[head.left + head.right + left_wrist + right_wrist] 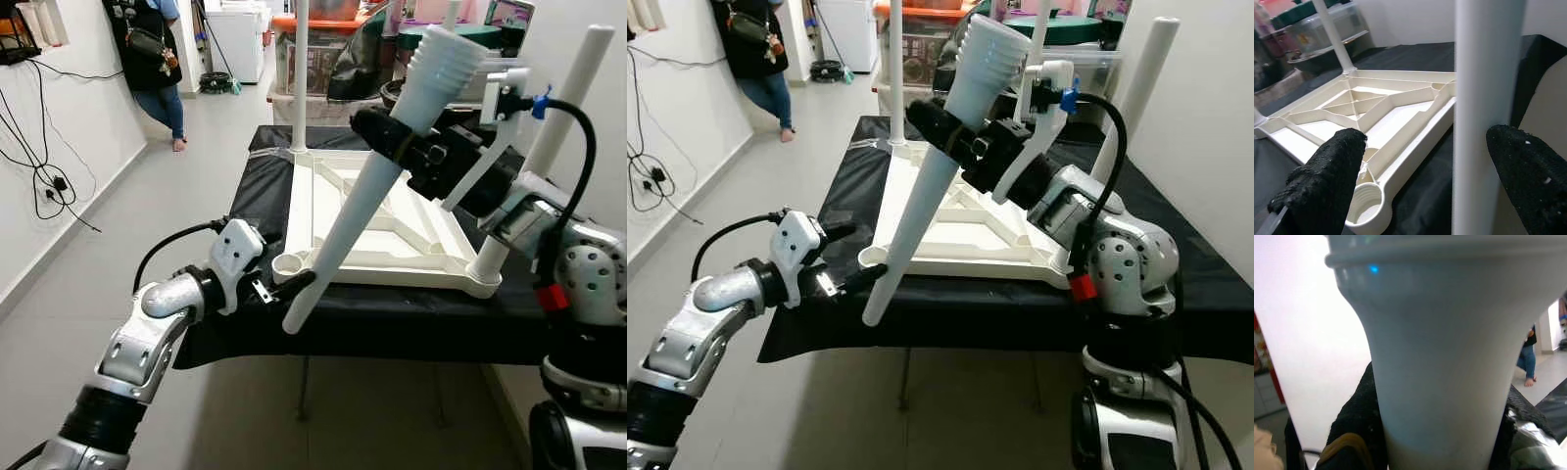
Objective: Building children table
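black-draped table [257, 191], inverted tabletop [392, 230] | your right gripper [390, 135] clamps leg [377, 181] for flipping | left gripper [1415, 171] open, just short of its tip beside empty socket [288, 264]

Table leg [372, 186]: smooth white plastic with a faint sheen, ribbed at the threaded end, clamped between the matt black, coarse-grained fingers [1359, 416] of the right gripper [377, 132]. Upturned table top [392, 230]: cream moulded plastic, smooth and slightly glossy, laid on a matt black cloth [265, 186] creased beside the left gripper [284, 284], whose pads [1327, 176] are seen to be rough and sponge-like. Arm shells [171, 299]: brushed silver metal with white glossy plastic housings; floor [147, 225] below: pale smooth tile with a dull shine.
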Tool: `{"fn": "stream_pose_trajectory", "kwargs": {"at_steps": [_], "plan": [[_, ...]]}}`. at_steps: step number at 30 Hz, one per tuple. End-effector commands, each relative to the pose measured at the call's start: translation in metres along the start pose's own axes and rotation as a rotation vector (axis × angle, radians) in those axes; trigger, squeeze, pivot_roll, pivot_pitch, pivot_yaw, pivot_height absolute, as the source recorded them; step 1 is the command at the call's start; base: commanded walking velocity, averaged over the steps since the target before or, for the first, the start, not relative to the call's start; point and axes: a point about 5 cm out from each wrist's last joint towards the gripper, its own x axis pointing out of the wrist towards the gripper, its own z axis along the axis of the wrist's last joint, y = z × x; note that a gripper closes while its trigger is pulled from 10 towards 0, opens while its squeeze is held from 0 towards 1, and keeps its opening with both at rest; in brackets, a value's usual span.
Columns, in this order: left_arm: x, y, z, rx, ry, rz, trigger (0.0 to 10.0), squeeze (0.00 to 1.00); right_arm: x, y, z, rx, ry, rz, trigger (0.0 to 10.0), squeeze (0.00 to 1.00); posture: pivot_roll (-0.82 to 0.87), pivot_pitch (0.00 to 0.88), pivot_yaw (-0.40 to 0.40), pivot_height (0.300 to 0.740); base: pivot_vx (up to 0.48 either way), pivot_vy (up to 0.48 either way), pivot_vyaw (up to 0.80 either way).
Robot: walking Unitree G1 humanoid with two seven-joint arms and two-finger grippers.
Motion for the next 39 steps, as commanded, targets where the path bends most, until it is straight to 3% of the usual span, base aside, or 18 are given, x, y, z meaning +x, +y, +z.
{"fn": "stream_pose_trajectory", "kwargs": {"at_steps": [1, 5, 16, 17, 25, 36, 37, 38, 39], "plan": [[0.007, -0.004, -0.002, -0.033, -0.008, -0.057, 10.0, 0.0, 0.007, 0.01, 0.008, 0.014, -0.046, 0.049, 0.0, 0.0, 0.01, 0.0, -0.042, 0.74, 0.0, 0.0, 0.0], [0.014, -0.012, -0.005, -0.058, -0.017, -0.145, 10.0, 0.0, 0.011, 0.015, 0.003, 0.046, -0.04, 0.055, 0.0, 0.0, 0.01, 0.0, -0.039, 0.74, 0.0, 0.0, 0.0], [0.02, -0.009, -0.016, -0.082, 0.006, -0.172, 10.0, 0.0, 0.013, 0.025, 0.001, 0.114, -0.036, 0.088, 0.0, 0.0, 0.0, 0.0, -0.036, 0.74, 0.0, 0.0, 0.0], [0.021, -0.007, -0.019, -0.068, 0.015, -0.177, 0.0, 0.0, 0.013, 0.027, 0.001, 0.117, -0.034, 0.094, 0.0, 0.0, 0.0, 0.0, -0.036, 0.74, 0.0, 0.0, 0.0], [0.02, -0.008, -0.025, -0.041, 0.039, -0.199, 0.0, 0.0, 0.013, 0.028, 0.0, 0.118, -0.026, 0.083, 0.0, 0.0, 0.0, 0.0, -0.036, 0.74, 0.0, 0.0, 0.0], [0.018, -0.008, -0.027, -0.019, 0.05, -0.214, 0.0, 0.0, 0.014, 0.013, -0.012, 0.168, 0.014, -0.035, 0.0, 0.0, 0.01, 0.0, -0.038, 0.74, 0.0, 0.0, 0.0], [0.018, -0.007, -0.027, -0.016, 0.054, -0.212, 0.0, 0.0, 0.014, 0.01, -0.015, 0.173, 0.026, -0.059, 7.3, 0.0, 0.01, 0.0, -0.039, 0.74, 0.0, 0.0, 0.0], [0.017, -0.005, -0.029, -0.011, 0.065, -0.194, 0.0, 0.0, 0.013, 0.005, -0.019, 0.179, 0.037, -0.099, 10.0, 0.0, 0.02, 0.0, -0.039, 0.74, 0.0, 0.0, 0.0], [0.017, -0.001, -0.03, -0.005, 0.076, -0.164, 0.0, 0.0, 0.013, 0.002, -0.024, 0.191, 0.049, -0.123, 10.0, 0.0, 0.02, 0.0, -0.039, 0.74, 0.0, 0.0, 0.0]]}}
